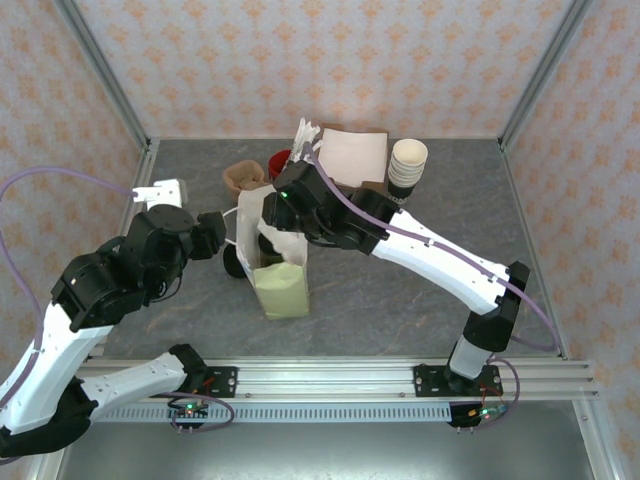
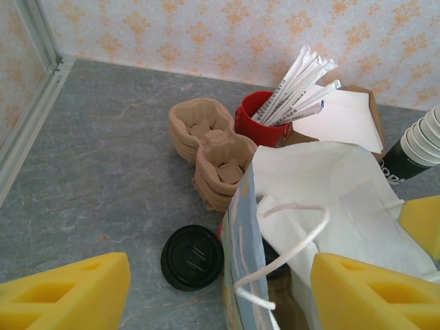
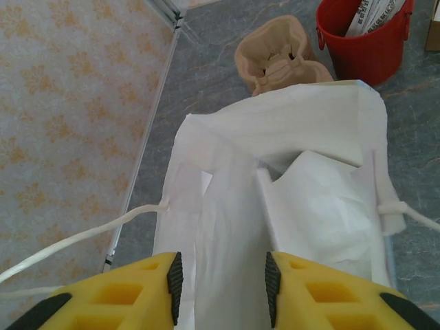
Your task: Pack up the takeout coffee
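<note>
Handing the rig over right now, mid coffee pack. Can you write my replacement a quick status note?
Left gripper: open, holding nothing, facing the bag's edge.
Right gripper: over the bag's mouth with bag paper between its fingers; grip unclear.
White bag stands upright and open mid-table. A dark shape shows in its mouth; it cannot be confirmed as the coffee cup. Black lid lies on the table beside the bag.
Left: confirm the cup is inside, otherwise load it.

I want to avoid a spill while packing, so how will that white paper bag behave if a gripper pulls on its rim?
The bag is probably floppy: its thin walls look creased and sag inward. It likely tips easily, standing tall on a narrow base in the top view. Its cord handles look limp too.
</note>
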You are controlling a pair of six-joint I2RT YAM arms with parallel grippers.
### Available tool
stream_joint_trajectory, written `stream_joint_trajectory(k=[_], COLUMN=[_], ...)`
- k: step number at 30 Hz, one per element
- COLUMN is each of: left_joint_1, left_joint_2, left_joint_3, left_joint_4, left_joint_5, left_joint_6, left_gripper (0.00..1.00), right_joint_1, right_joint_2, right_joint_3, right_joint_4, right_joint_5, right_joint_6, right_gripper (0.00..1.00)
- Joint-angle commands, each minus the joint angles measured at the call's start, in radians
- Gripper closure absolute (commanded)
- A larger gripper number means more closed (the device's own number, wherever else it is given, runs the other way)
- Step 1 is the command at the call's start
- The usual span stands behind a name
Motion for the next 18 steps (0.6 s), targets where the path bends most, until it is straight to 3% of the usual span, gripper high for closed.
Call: stream_joint_trajectory(k=[1,7,13,18], left_joint_1=[0.009,0.009,0.009,0.009], left_joint_2=[-0.018,-0.033,-0.039,-0.015], left_joint_3=[-0.007,-0.034,-0.069,0.011], left_joint_4=[-0.004,0.013,0.079,0.082], left_joint_5=[-0.012,-0.015,-0.031,-0.144], left_joint_6=[0.001,0.004,0.046,0.149], left_gripper=[0.29,0.29,0.25,0.16], right_joint_1=[0.007,0.008,0.007,-0.068], right_joint_2=[0.023,0.009,-0.041,-0.083], right_joint_3=[0.018,0.001,0.042,0.161], right_joint_4=[-0.022,0.003,0.002,-0.086], right_joint_5=[0.015,-0.008,0.046,0.091], right_joint_6=[-0.015,-0.035,-0.147,-0.263], right_gripper=[0.63,0.65,0.63,0.57])
